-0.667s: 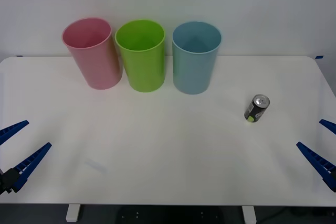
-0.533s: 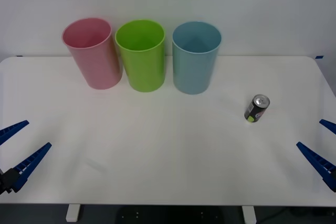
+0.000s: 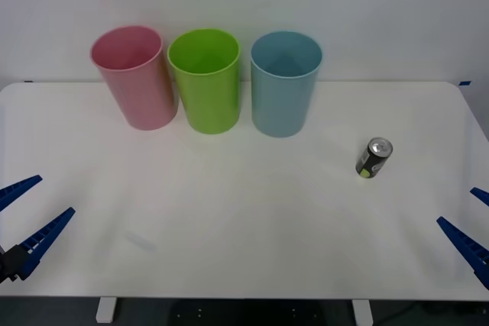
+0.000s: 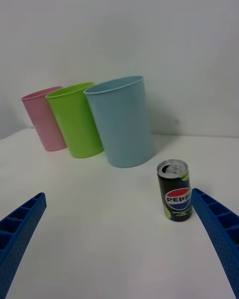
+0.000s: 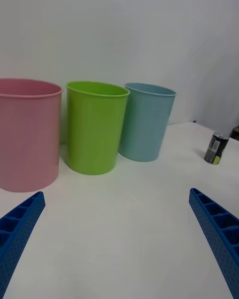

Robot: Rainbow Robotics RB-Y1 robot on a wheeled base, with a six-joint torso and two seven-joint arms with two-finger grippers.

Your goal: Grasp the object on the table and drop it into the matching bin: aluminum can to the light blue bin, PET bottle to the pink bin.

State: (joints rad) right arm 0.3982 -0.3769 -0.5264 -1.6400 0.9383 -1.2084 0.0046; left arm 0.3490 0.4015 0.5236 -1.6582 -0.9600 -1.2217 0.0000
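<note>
A lime-green bin (image 3: 204,80) is standing upright, well ahead of both claws, with narrow gaps to neighbours on either side, before a plain white wall (image 3: 367,5).

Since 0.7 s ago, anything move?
Only the right gripper: it slid slightly toward the robot and the table's right edge, fingers open, nothing grasped. Unchanged: the left gripper, open at the near left; the aluminum can, upright; and the pink bin, green bin and light blue bin.
</note>
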